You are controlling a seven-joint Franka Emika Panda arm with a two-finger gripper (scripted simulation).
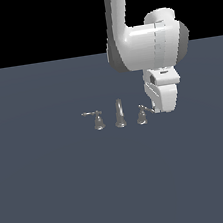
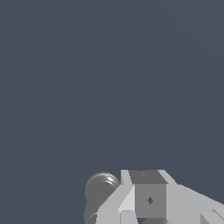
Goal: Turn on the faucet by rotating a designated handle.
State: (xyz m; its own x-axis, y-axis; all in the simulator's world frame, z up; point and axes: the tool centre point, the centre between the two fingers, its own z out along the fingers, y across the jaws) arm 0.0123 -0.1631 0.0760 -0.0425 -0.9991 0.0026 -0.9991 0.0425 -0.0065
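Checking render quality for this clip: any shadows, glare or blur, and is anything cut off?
Exterior view: flat, even light, no cast shadows on the floor, black band above, the faucet tiny but sharp. Wrist view: no blur or glare, the gripper and a rounded grey base cropped at the picture's edge.

flat slate-blue floor (image 1: 55, 192) beneath a black backdrop (image 1: 30, 24)

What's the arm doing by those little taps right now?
Pincer low beside the handle, grip state unclear. Spout and twin handle untouched. Nothing in the way.
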